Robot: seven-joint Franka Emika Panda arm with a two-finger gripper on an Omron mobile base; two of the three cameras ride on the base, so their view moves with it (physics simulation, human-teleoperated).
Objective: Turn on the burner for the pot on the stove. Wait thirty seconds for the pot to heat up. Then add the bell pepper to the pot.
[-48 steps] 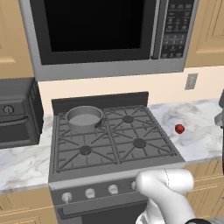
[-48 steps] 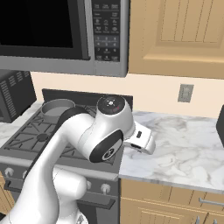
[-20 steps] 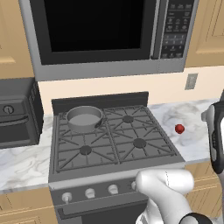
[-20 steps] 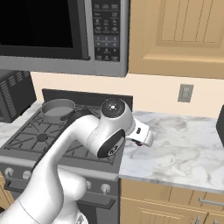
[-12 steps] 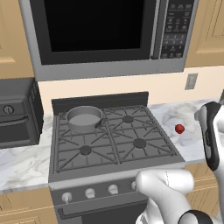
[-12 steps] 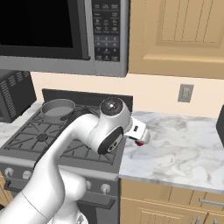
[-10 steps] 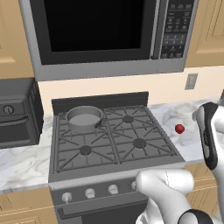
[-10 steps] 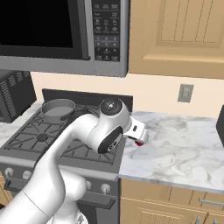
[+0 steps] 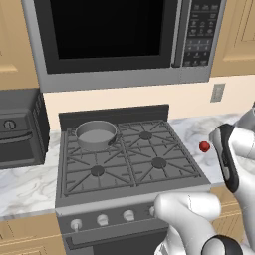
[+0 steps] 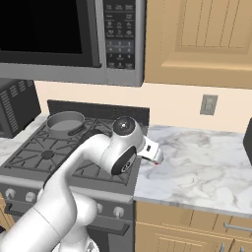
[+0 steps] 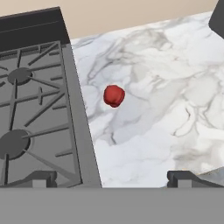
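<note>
Jaws wide apart, the two-finger gripper [image 11: 112, 177] hovers above the small rounded red bell pepper [image 11: 113, 96] on the white marble counter [image 11: 166, 113], apparently lining up to grasp it.

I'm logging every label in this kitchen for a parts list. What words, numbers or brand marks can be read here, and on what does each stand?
None can be read.
Microwave keypad: rows of small marks on the buttons, too blurred to read.
Toaster oven: a round dial, no markings to be made out.
Stove knobs: plain, no markings to be made out.
Wall outlet: no text.
</note>
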